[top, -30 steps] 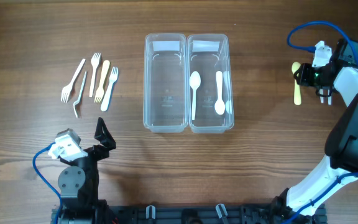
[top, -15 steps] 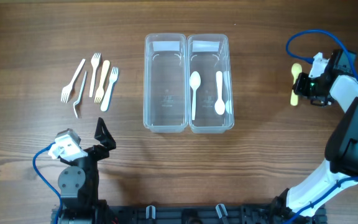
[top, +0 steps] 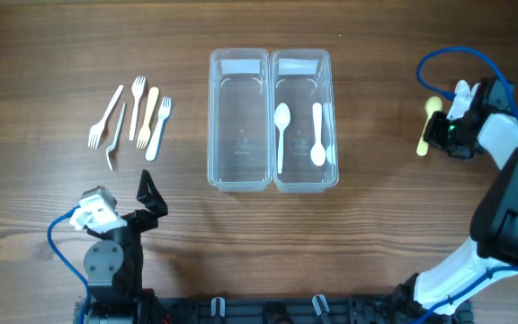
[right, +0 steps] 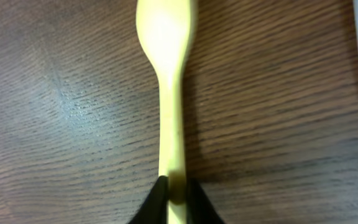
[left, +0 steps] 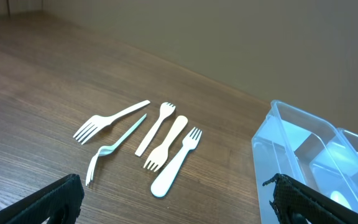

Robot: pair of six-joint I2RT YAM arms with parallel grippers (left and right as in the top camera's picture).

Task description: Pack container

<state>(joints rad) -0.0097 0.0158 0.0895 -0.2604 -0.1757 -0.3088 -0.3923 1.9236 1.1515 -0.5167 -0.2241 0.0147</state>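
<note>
A: Left hand (left: 179,202)?

B: Closest to the near bench (top: 52,54) edge, near-left of the tubs (top: 241,90). Fingers spread wide, nothing between them.

A: Forks?

B: Five forks (top: 133,121) lie loose on the bench, left of the tubs and well apart from them. One is cream, one looks clear, the rest are white.

A: The tubs themselves?

B: Two clear ones side by side, long walls touching. The right tub (top: 302,90) holds two white spoons (top: 281,135) lying lengthwise. One bowl points to the far end, the other to the near end.

A: Right hand (right: 173,190)?

B: Well to the right of the tubs, level with their middle. Fingers are pressed together, pinching the handle of a yellow spoon (right: 166,74). The spoon's bowl points away from the hand. Cannot tell whether the spoon is off the bench.
</note>
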